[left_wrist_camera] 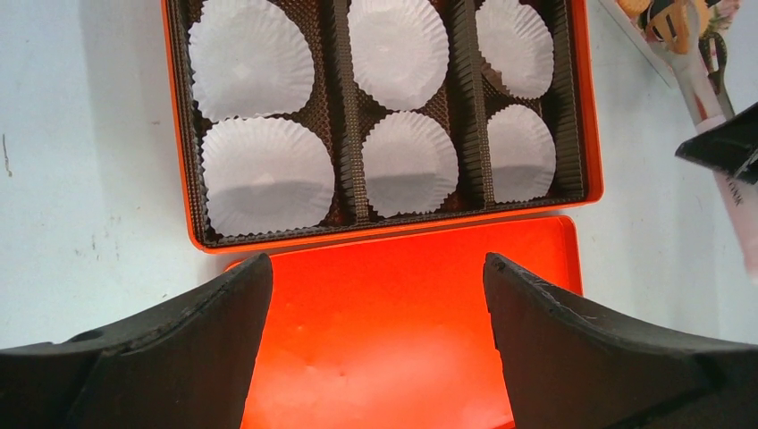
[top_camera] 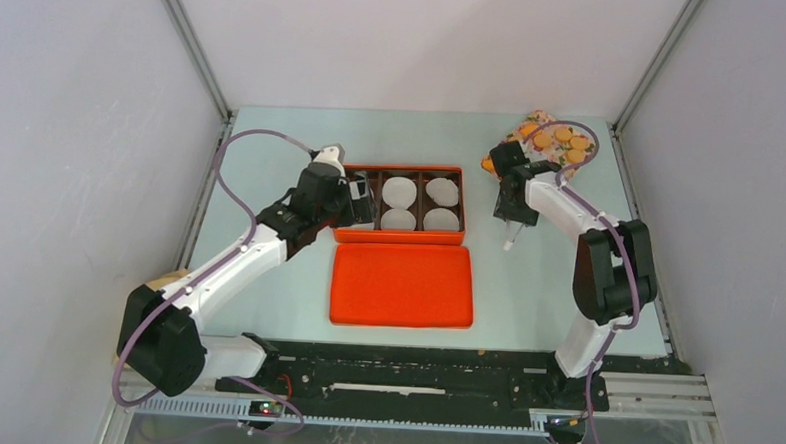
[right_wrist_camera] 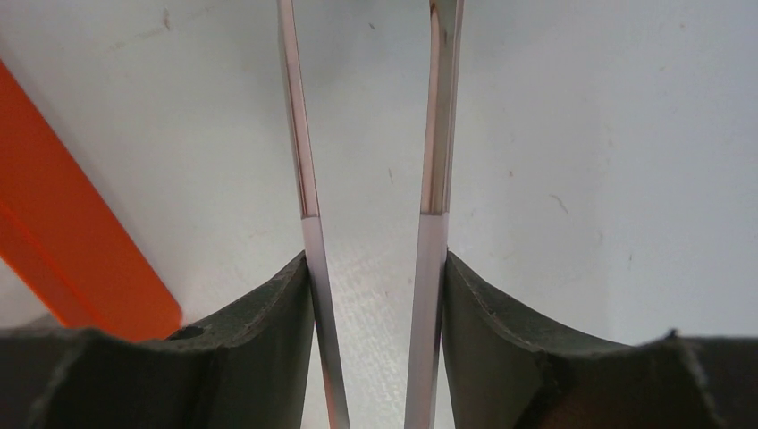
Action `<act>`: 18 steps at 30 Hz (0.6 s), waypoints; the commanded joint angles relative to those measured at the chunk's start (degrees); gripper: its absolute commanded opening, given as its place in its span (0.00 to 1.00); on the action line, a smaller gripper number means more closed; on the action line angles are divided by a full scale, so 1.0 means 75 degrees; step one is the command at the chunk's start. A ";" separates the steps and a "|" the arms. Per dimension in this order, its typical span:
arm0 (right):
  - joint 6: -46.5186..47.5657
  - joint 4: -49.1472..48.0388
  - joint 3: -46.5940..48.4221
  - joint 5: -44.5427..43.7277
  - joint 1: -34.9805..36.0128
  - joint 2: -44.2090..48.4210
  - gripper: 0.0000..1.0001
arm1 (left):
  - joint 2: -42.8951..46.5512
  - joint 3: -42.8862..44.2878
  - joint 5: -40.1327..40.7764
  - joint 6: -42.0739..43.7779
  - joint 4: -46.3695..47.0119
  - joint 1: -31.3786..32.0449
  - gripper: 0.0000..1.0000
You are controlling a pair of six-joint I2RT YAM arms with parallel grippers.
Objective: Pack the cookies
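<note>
Orange-golden cookies (top_camera: 555, 139) lie in a pile on a patterned wrapper at the back right of the table; one edge of them (left_wrist_camera: 636, 5) shows in the left wrist view. My right gripper (top_camera: 514, 217) (right_wrist_camera: 375, 259) hangs just in front of that pile, shut on a pair of metal tongs (right_wrist_camera: 304, 179) whose two blades stay a little apart and point back toward the cookies. Nothing sits between the tong tips (top_camera: 508, 243). My left gripper (top_camera: 362, 203) (left_wrist_camera: 375, 268) hovers open and empty at the left end of the orange box (top_camera: 403, 167).
The box holds a brown ridged insert with white paper liners (left_wrist_camera: 255, 174) in its compartments. Its orange lid (top_camera: 401, 284) lies flat just in front of the box. Grey walls close in the table on three sides.
</note>
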State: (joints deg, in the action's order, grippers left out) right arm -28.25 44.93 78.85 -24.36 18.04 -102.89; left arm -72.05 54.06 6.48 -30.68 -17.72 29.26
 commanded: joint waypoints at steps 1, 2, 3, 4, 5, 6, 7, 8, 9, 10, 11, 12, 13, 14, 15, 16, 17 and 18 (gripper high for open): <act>0.0285 -0.0349 -0.0521 -0.0151 0.0181 0.0783 0.57 | -0.0068 0.0630 0.0154 -0.0144 0.0012 0.0092 0.92; 0.0286 -0.0432 -0.0638 -0.0260 0.0220 0.0943 0.57 | -0.0109 0.0633 0.0163 -0.0163 0.0010 0.0110 0.92; 0.0289 -0.0473 -0.0748 -0.0403 0.0263 0.1051 0.57 | -0.0132 0.0632 0.0177 -0.0183 0.0028 0.0124 0.92; 0.0291 -0.0492 -0.0840 -0.0544 0.0329 0.1140 0.57 | -0.0161 0.0631 0.0205 -0.0206 0.0046 0.0157 0.92; 0.0294 -0.0503 -0.0915 -0.0767 0.0404 0.1241 0.57 | -0.0191 0.0642 0.0216 -0.0219 0.0083 0.0190 0.92; 0.0266 -0.0478 -0.0961 -0.1113 0.0500 0.1325 0.57 | -0.0260 0.0668 0.0234 -0.0218 0.0182 0.0236 0.92; 0.0264 -0.0434 -0.0989 -0.1270 0.0593 0.1418 0.57 | -0.0363 0.0752 0.0245 -0.0211 0.0220 0.0259 0.92; 0.0252 -0.0399 -0.1005 -0.1526 0.0676 0.1507 0.57 | -0.0487 0.0871 0.0272 -0.0217 0.0224 0.0299 0.92; 0.0239 -0.0355 -0.1009 -0.1710 0.0752 0.1599 0.57 | -0.0656 0.1023 0.0256 -0.0211 0.0182 0.0324 0.91; 0.0254 -0.0349 -0.1025 -0.1859 0.0829 0.1724 0.57 | -0.0805 0.1186 0.0219 -0.0217 0.0147 0.0351 0.91; 0.0329 -0.0368 -0.1040 -0.1921 0.0892 0.1837 0.57 | -0.0942 0.1317 0.0180 -0.0205 0.0127 0.0378 0.91; 0.0413 -0.0398 -0.1054 -0.1900 0.0927 0.1946 0.57 | -0.1057 0.1439 0.0142 -0.0198 0.0112 0.0412 0.90; 0.0506 -0.0441 -0.1079 -0.1822 0.0958 0.2075 0.57 | -0.1154 0.1526 0.0125 -0.0183 0.0086 0.0437 0.90; 0.0632 -0.0521 -0.1135 -0.1662 0.0969 0.2203 0.57 | -0.1217 0.1581 0.0116 -0.0178 0.0069 0.0443 0.90; 0.0757 -0.0669 -0.1223 -0.1513 0.0985 0.2361 0.57 | -0.1274 0.1601 0.0133 -0.0166 0.0066 0.0446 0.90; 0.0894 -0.0831 -0.1338 -0.1399 0.1020 0.2524 0.57 | -0.1317 0.1604 0.0164 -0.0165 0.0056 0.0447 0.90; 0.1067 -0.1080 -0.1453 -0.1226 0.1043 0.2672 0.57 | -0.1356 0.1604 0.0228 -0.0164 0.0045 0.0445 0.90; 0.1271 -0.1401 -0.1564 -0.1014 0.1037 0.2838 0.57 | -0.1418 0.1630 0.0320 -0.0180 0.0032 0.0445 0.90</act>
State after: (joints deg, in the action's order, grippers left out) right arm -23.97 41.60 69.25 -33.21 25.32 -86.91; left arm -81.78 62.72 7.33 -31.55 -17.87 32.25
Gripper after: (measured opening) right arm 0.574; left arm 0.903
